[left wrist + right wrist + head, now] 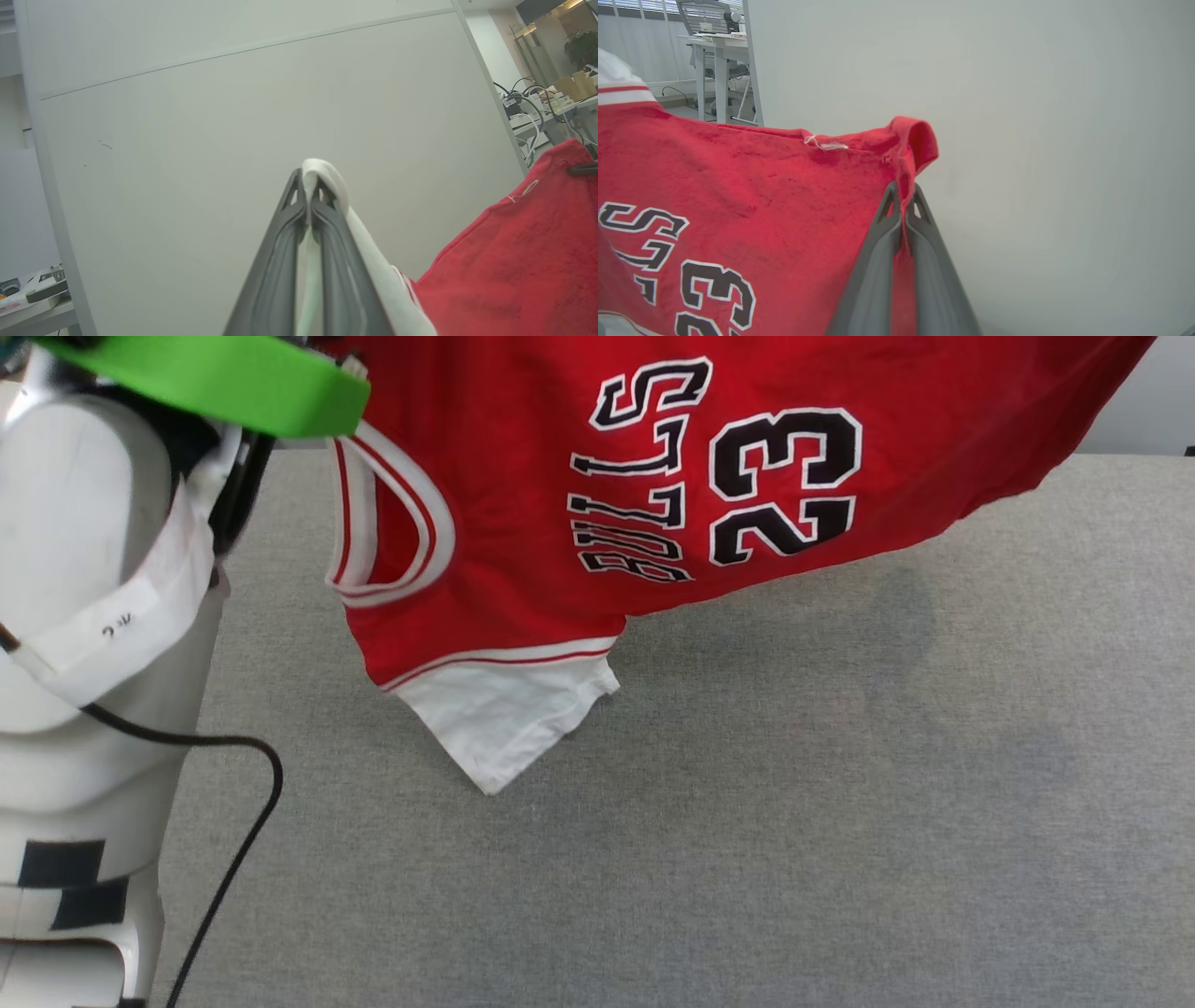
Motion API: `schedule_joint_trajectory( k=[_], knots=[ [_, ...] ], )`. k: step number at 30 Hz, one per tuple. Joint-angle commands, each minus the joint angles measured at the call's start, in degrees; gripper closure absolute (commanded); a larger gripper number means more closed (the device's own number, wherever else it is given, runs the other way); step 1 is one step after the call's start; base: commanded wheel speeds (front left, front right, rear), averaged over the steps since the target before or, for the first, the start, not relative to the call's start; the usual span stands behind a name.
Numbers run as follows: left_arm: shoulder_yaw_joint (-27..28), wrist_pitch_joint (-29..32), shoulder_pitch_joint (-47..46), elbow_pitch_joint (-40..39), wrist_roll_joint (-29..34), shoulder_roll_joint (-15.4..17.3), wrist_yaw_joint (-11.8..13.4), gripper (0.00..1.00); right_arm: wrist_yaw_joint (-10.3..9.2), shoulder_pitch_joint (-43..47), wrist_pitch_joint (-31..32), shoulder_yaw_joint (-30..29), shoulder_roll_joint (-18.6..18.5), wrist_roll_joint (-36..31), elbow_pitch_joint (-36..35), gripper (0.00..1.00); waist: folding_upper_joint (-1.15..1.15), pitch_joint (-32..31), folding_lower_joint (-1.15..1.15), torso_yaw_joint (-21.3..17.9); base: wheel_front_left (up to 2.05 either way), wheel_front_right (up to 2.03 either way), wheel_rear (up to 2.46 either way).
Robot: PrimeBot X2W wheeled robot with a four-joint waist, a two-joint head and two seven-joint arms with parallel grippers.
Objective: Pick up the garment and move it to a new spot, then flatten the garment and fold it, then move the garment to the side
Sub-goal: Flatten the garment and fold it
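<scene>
Shirt (523,476) hanging over the grey table (747,859), one shirt between two grippers.
Both pinch cloth: the left gripper (308,184) white sleeve fabric, the right gripper (903,191) a red edge; one white sleeve dangles mid-frame, and the shirt's top is cut off by the upper edge of the head view.

A grey desk (747,859) is stretching out under me. Ahead, a pale wall panel (233,116) is standing. Past its edge, cables (523,100) and boxes (577,86) are crowding a side desk (586,105), with a plant (581,46) growing behind. On my other side, a chair (705,11) is sitting behind a white desk (714,44).
</scene>
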Motion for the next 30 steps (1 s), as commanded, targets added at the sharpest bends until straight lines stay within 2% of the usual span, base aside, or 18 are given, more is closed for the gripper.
schedule_joint_trajectory(
  k=[1,8,14,23,30],
  knots=[
    [-0.7,0.0,-2.5,1.1,-0.7,0.3,-0.2,1.0,-0.05,-1.3,0.5,-0.7,0.6,-1.0,-0.4,1.0,0.0,1.0,0.0,-0.1,0.0,0.0,0.0],
    [-3.7,-0.9,-13.8,7.6,-2.3,0.3,-0.2,1.0,-0.05,-6.2,2.8,-3.8,3.2,-4.1,0.4,1.0,0.0,6.1,0.0,-0.6,0.0,0.0,0.0],
    [-6.1,-1.4,-24.4,13.0,-2.4,1.0,-0.2,1.0,-0.05,-14.9,3.3,-4.9,5.9,-7.4,5.9,1.0,0.0,12.6,0.0,-1.7,0.0,0.0,0.0],
    [-8.3,-2.0,-41.5,17.8,-0.6,1.2,-0.1,1.0,-0.05,-33.2,0.7,-1.3,7.8,-12.3,16.4,1.0,0.0,21.1,0.0,-3.4,0.0,0.0,0.0],
    [-7.2,-2.2,-46.9,18.7,-0.9,0.5,0.8,1.0,-0.05,-43.3,-3.5,1.0,9.4,-13.7,24.8,1.0,0.0,24.0,0.0,-3.6,0.0,0.0,0.0]
  ],
)
